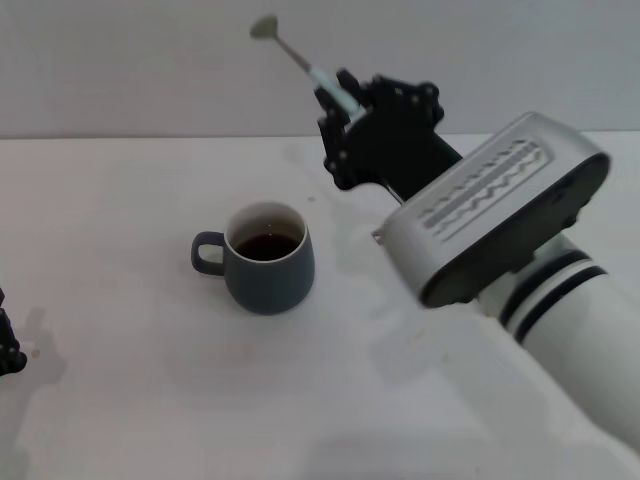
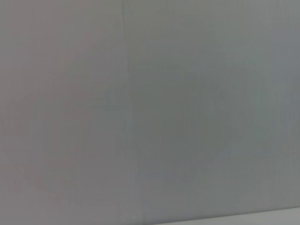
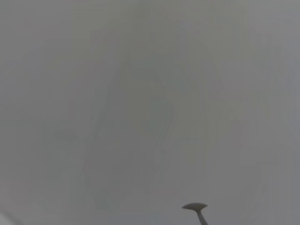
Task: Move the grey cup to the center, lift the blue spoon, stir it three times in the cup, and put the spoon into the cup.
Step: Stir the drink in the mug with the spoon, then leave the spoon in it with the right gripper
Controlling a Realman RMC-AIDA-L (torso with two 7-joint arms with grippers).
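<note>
The grey cup [image 1: 268, 258] stands near the middle of the white table, its handle pointing to my left and dark brown liquid inside. My right gripper [image 1: 340, 100] is raised above and behind the cup, to its right, and is shut on the blue spoon [image 1: 300, 58]. The spoon's pale blue handle sits in the fingers, while its grey bowl [image 1: 264, 28] sticks up and to the left against the wall. The right wrist view shows only the spoon bowl [image 3: 195, 206] in front of the grey wall. My left gripper [image 1: 8, 345] is parked at the table's left edge.
The white table [image 1: 150, 400] spreads around the cup, with faint damp marks to the cup's right. A plain grey wall [image 1: 120, 60] closes the back. My right arm's large white forearm [image 1: 500, 220] covers the right side of the table.
</note>
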